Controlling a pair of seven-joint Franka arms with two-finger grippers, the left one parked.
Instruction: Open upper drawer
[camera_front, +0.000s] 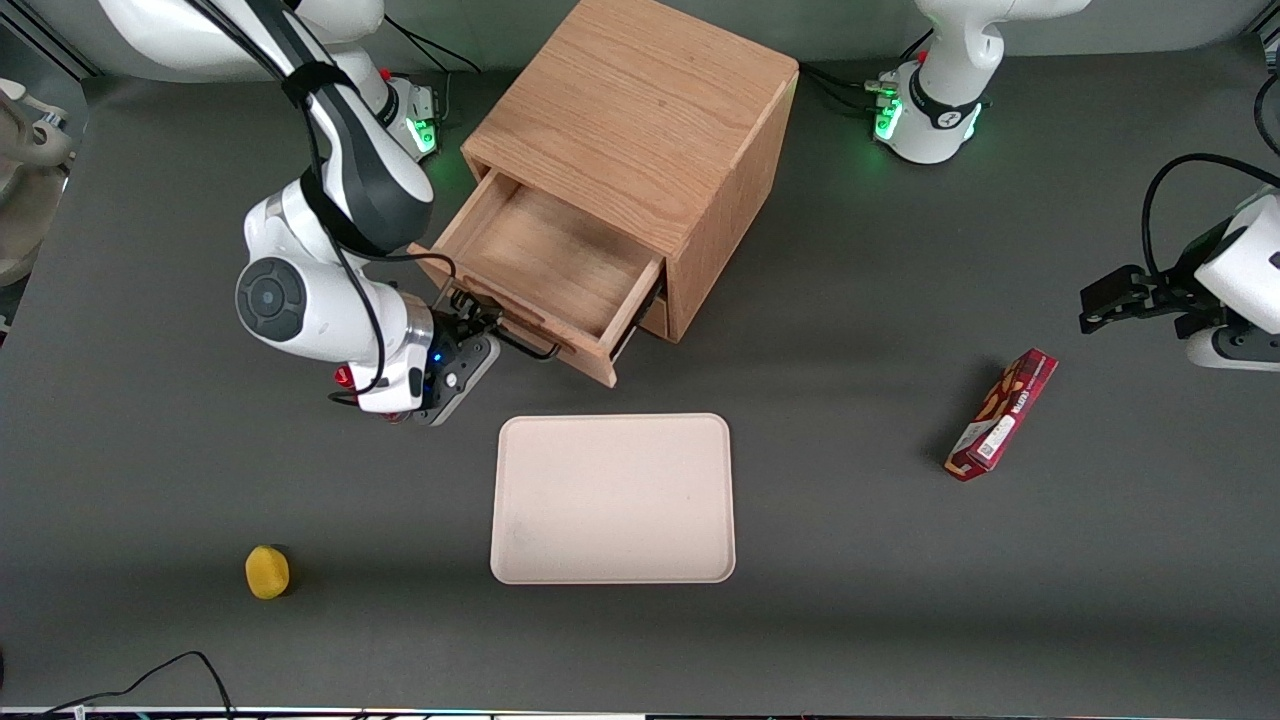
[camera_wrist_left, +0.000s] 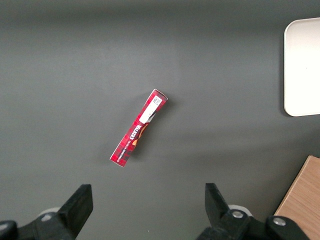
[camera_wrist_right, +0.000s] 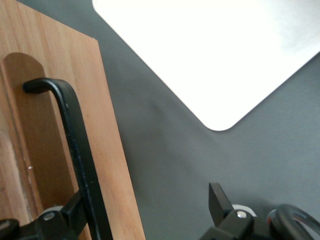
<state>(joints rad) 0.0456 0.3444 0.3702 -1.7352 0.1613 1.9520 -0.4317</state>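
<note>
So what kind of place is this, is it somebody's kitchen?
Probably not a kitchen: it looks like a robot lab. White robot arms are bolted to a dark grey table, and the gripper sits at the handle of the pulled-out upper drawer of a lone oak cabinet.

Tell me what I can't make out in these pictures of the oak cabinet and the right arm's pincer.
- Lower drawer: the front view hides it under the pulled-out light oak upper drawer.
- Thin black metal bar handle: in the right wrist view the frame edge cuts it off.
- Right arm's pincer, at the handle: its open fingertips show, but the rest runs past the right wrist view's edge.
- Red snack box: fine print too small to read in the left wrist view.
</note>
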